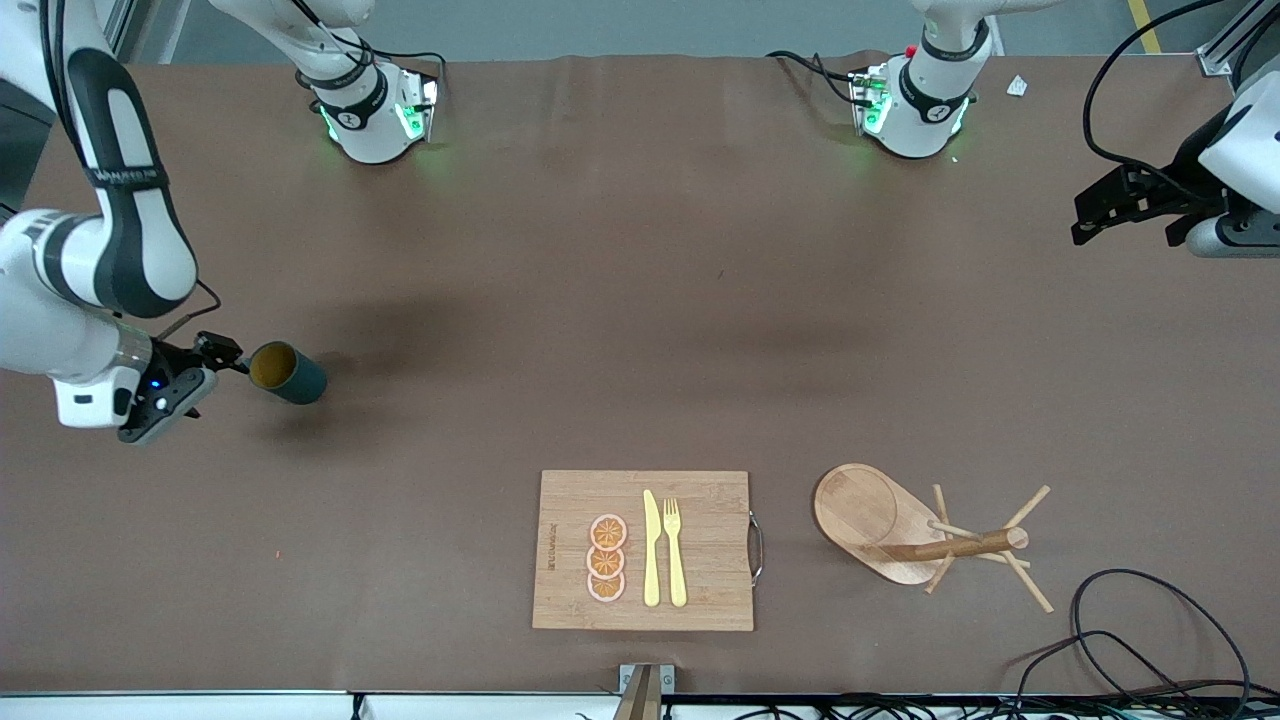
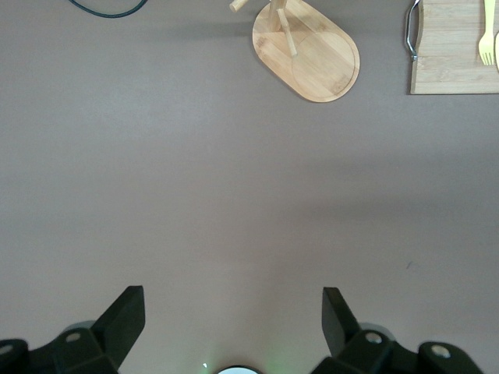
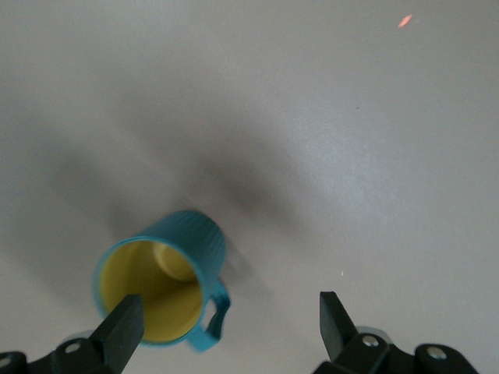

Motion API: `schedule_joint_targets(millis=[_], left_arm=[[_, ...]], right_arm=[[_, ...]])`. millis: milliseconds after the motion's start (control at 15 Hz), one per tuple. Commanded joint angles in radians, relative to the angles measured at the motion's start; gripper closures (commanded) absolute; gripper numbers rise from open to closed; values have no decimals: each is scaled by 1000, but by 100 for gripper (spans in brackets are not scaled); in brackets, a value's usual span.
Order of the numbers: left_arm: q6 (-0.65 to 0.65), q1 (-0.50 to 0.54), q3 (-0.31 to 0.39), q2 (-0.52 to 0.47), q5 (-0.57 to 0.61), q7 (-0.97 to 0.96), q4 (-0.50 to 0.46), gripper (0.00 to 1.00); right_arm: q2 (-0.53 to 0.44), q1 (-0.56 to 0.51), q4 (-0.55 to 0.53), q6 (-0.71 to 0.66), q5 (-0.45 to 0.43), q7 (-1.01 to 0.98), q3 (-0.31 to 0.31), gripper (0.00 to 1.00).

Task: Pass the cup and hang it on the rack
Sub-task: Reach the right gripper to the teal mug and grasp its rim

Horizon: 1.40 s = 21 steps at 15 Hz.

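Nearest the front camera lies the bamboo cutting board (image 1: 644,550), dressed with three orange slices (image 1: 606,558), a yellow knife (image 1: 651,549) and a yellow fork (image 1: 675,551); none of it belongs to the job, so it reads as clutter to steer around. Beside it, toward the left arm's end of the desk (image 1: 640,300), stands the rack (image 1: 920,535), its oval base flat on the brown cloth and its pegs angling off the central post, free of any load; it sits on that side, I judge, so the left arm can do the hanging once it has the mug. Farther from the camera, and well apart toward the right arm's end, the cup (image 1: 287,372) stands on the desk with its yellow inside showing. The right tool (image 1: 215,362) is still well above the desk, higher than the cup and off to one side of it, with its jaws spread wide and nothing gripped; in the right wrist view the cup (image 3: 162,287) lies by one fingertip (image 3: 125,327) rather than squarely between the two, its handle pointing into the gap. Farthest off, the left tool (image 1: 1110,205) hangs high over bare desk near its own edge, jaws wide apart and empty, waiting for the handover, with the rack (image 2: 308,43) in its wrist view
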Motion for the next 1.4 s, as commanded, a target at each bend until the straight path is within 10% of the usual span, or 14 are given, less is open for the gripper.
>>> schedule_joint_targets(millis=[0,133,333,800,1333], left_arm=[[8,5,-2,8,-9,-2,19,0],[8,5,-2,1,-10,3,21,0],[6,5,0,0,-10,4,21,0],[8,4,0,0,-9,-2,21,0],[8,-1,-9,0,-9,-3,21,0]], right_arm=[[42,-26,-59,109,20,-84,15,1],[43,-18,-121,198,20,-86,15,7],[51,-6,-142,234,20,-107,16,97],[33,29,-132,142,20,-96,18,100],[-128,233,-126,-27,17,375,19,100]])
